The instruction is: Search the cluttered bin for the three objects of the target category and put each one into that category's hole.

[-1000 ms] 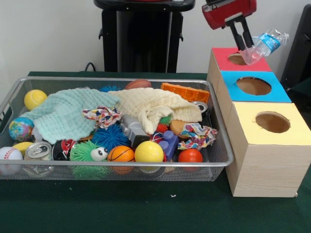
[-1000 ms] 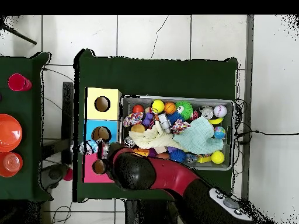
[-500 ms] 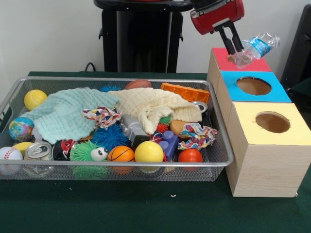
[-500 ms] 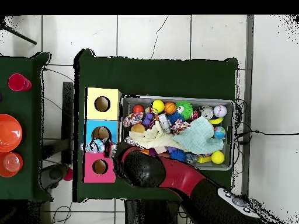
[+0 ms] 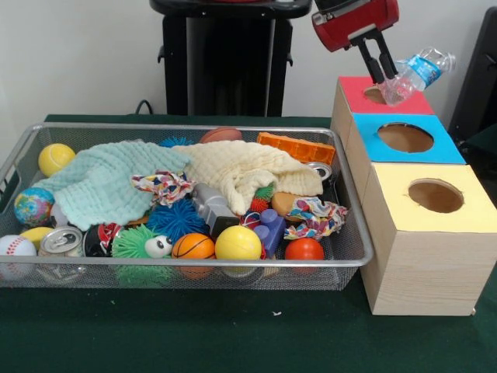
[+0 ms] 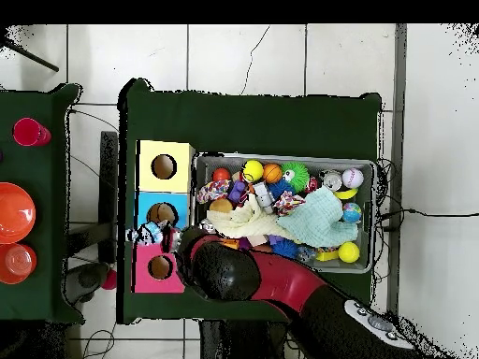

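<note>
Front view, upper right of frame: gripper (image 5: 386,71) hanging from the red arm (image 5: 356,19), black fingers (image 5: 378,61) clamped on one end of a clear bottle (image 5: 415,71). Bottle tilted, blue label toward its upper right end, lower end just above the red-surround hole (image 5: 377,94). Blue hole (image 5: 405,137) directly below and nearer the camera, open and dark, well below the bottle. Yellow-surround hole (image 5: 436,195) nearest the camera, at right centre of frame. All three in one pale wooden box (image 5: 423,268) standing on the green table (image 5: 233,334), right of the bin (image 5: 353,225).

Bin across the left and centre of frame, full of clutter: mint cloth (image 5: 105,183) at left, cream cloth (image 5: 248,171) at centre, orange block (image 5: 295,147) at upper right of the bin. Along the lower edge: baseball (image 5: 14,247), can (image 5: 62,241), green fuzzy toy (image 5: 140,242), small basketball (image 5: 192,246), yellow ball (image 5: 238,242), red ball (image 5: 304,249). Second can (image 5: 320,171) just right of the cream cloth. Further bottles in the bin: cannot tell.

Overhead view: arm (image 6: 271,280) entering from lower right of frame, bottle (image 6: 148,233) at centre left, between the blue hole (image 6: 162,213) and the red-surround hole (image 6: 160,267). Bin (image 6: 372,217) right of the box.
</note>
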`<action>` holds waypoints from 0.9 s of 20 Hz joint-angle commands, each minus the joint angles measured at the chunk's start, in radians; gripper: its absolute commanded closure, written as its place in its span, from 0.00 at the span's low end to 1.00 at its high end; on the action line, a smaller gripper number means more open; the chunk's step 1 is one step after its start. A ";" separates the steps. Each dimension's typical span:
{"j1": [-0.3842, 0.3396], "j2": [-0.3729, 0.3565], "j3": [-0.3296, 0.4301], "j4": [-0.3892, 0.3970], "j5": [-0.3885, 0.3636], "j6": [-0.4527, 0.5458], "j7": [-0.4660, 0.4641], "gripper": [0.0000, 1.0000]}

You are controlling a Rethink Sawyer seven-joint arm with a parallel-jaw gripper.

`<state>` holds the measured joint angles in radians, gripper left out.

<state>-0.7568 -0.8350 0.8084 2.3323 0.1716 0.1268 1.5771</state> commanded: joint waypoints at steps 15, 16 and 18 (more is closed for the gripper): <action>0.094 0.057 -0.132 -0.052 -0.097 -0.164 0.155 1.00; 0.098 0.061 -0.138 -0.056 -0.104 -0.168 0.150 1.00; 0.097 0.065 -0.140 -0.060 -0.115 -0.172 0.146 1.00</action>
<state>-0.6581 -0.8110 0.7402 2.3321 0.0999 0.0117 1.5771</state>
